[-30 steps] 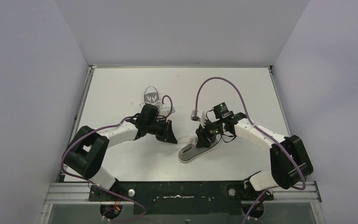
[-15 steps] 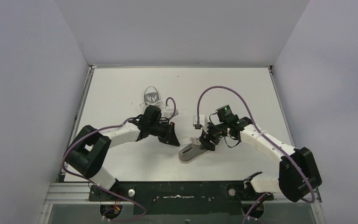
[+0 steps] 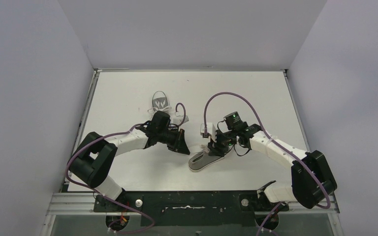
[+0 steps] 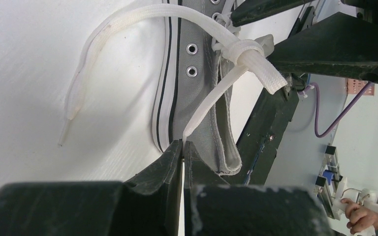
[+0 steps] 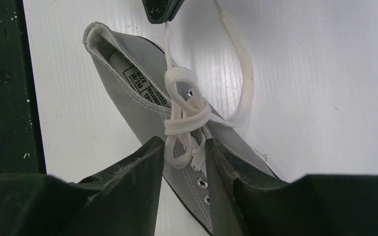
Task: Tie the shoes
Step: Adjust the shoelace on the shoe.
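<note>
shoe point(image 5: 128, 101) on tabletop point(image 3: 128, 93) | we see left gripper point(image 4: 183, 143) jaws pressed together, pinching lace point(image 4: 211, 98) | right gripper point(image 5: 184, 142) jaws spread astride its knot

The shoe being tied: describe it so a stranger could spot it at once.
On the white table, look near the front edge, between the left fingers and the right fingers. The grey sneaker lies there, its white lace loosely knotted, one strand pinched in the left fingers. The other shoe sits farther back, away from both.
</note>
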Motion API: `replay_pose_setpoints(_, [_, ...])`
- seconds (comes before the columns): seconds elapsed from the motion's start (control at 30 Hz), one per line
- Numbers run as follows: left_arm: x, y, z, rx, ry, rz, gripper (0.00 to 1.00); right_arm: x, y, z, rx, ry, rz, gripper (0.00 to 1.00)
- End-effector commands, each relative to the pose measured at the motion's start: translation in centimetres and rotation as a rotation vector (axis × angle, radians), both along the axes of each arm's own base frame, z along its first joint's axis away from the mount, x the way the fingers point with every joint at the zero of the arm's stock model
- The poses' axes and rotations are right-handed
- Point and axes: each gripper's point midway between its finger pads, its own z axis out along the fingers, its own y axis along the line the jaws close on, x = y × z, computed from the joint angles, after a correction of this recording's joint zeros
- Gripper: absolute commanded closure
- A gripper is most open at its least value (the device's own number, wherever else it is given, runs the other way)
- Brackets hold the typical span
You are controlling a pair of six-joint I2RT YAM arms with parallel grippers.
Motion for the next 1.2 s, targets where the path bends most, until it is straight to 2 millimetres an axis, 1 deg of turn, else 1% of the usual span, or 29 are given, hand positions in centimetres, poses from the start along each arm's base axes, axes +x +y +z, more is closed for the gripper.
replay_pose_setpoints(0.0, [0.6, -0.6, 1.2, -0.044, -0.039, -0.030, 1.00, 1.3, 1.3, 1.3, 0.043, -0.067, 0.013, 0.71])
replay_pose_setpoints(0.1, [0.3, -0.1, 0.9, -0.016, -0.031, -0.036, 1.00, 1.2, 1.3, 1.1, 0.034, -0.050, 0.020, 0.96])
replay_pose_setpoints(0.13, [0.3, 0.0, 1.0, -0.013, -0.043, -0.038, 1.00, 1.1, 1.3, 1.1, 0.031, -0.040, 0.022, 1.00])
replay_pose_setpoints(0.17, [0.3, 0.2, 1.2, -0.008, -0.059, -0.039, 1.00, 1.0, 1.3, 1.0, 0.029, -0.031, 0.020, 1.00])
replay_pose_setpoints(0.23, [0.7, 0.6, 1.9, 0.000, -0.114, -0.021, 0.79, 0.7, 1.3, 0.8, 0.029, -0.010, 0.030, 1.00])
replay_pose_setpoints(0.33, [1.4, 1.0, 4.1, -0.043, -0.244, 0.002, 0.58, 0.5, 1.4, 0.5, 0.032, 0.010, 0.032, 1.00])
replay_pose_setpoints(0.37, [2.0, 0.6, 5.5, -0.089, -0.314, 0.006, 0.53, 0.5, 1.5, 0.5, 0.034, 0.010, 0.030, 1.00])
replay_pose_setpoints(0.47, [2.7, -0.2, 7.9, -0.176, -0.407, 0.004, 0.44, 0.7, 1.6, 0.8, 0.044, 0.002, 0.021, 1.00])
replay_pose_setpoints(0.5, [3.0, -0.6, 8.3, -0.199, -0.426, 0.003, 0.42, 0.8, 1.7, 0.8, 0.047, 0.000, 0.017, 1.00])
replay_pose_setpoints(0.57, [3.5, -1.6, 8.9, -0.254, -0.440, 0.003, 0.39, 0.8, 1.7, 0.8, 0.050, 0.005, 0.012, 1.00])
replay_pose_setpoints(0.63, [3.7, -2.9, 9.0, -0.290, -0.415, -0.020, 0.35, 0.8, 1.8, 0.7, 0.051, 0.012, 0.008, 1.00])
replay_pose_setpoints(0.73, [4.0, -4.5, 9.0, -0.321, -0.421, -0.036, 0.35, 0.7, 1.8, 0.6, 0.053, 0.018, 0.003, 1.00])
replay_pose_setpoints(0.83, [4.2, -5.5, 8.7, -0.345, -0.402, -0.041, 0.36, 0.8, 1.8, 0.8, 0.055, 0.014, -0.001, 1.00])
replay_pose_setpoints(0.97, [4.4, -6.5, 8.5, -0.349, -0.396, -0.050, 0.40, 0.7, 1.7, 0.8, 0.051, 0.013, 0.000, 1.00])
replay_pose_setpoints(1.17, [4.1, -7.5, 7.7, -0.354, -0.349, -0.083, 0.60, 0.8, 1.6, 0.9, 0.049, 0.011, -0.003, 1.00])
